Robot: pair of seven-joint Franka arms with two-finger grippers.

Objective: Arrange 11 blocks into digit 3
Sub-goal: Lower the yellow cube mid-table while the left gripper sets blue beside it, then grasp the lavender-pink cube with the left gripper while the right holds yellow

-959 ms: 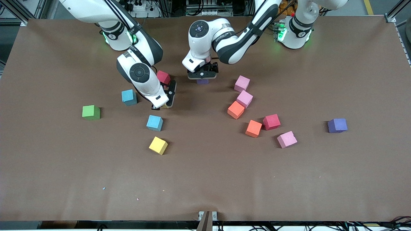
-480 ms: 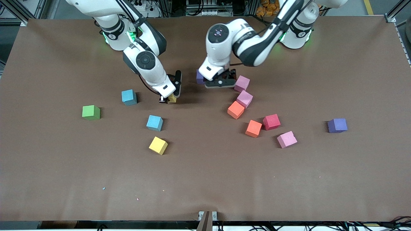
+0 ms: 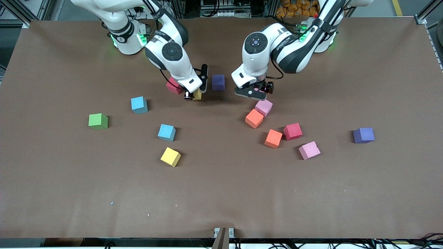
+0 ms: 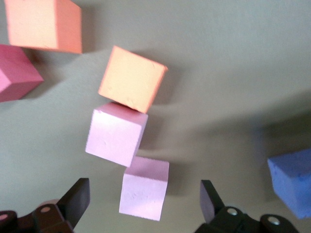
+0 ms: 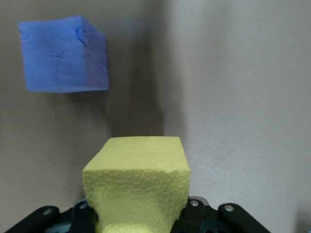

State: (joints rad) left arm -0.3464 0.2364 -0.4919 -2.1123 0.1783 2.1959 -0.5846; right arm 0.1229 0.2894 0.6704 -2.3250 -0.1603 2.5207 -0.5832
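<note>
- The right gripper [image 3: 196, 90], in the upper middle of the front frame, pinches a yellow block [image 3: 197, 94] (its wrist view shows the cube [image 5: 137, 187] wedged between the jaws).
- A purple block [image 3: 218, 82] sits just beside that gripper toward the left arm's end; a red block [image 3: 172, 86] peeks out by the right arm's wrist.
- The left gripper [image 3: 254, 91] hangs with its fingers [image 4: 77, 200] spread wide over a pink block [image 4: 144, 187], gripping nothing.
- Below it in the front frame a second pink block [image 3: 264, 107] touches an orange block [image 3: 254, 118].
- Lower, right of centre: another orange block [image 3: 273, 138], a red one [image 3: 292, 131], a pink one [image 3: 309, 150].
- A second purple block [image 3: 363, 135] lies well apart at the frame's right.
- Left of centre: two light blue blocks [image 3: 139, 104] [image 3: 166, 132], a second yellow block [image 3: 170, 156], and a green cube [image 3: 98, 121] farthest left.
</note>
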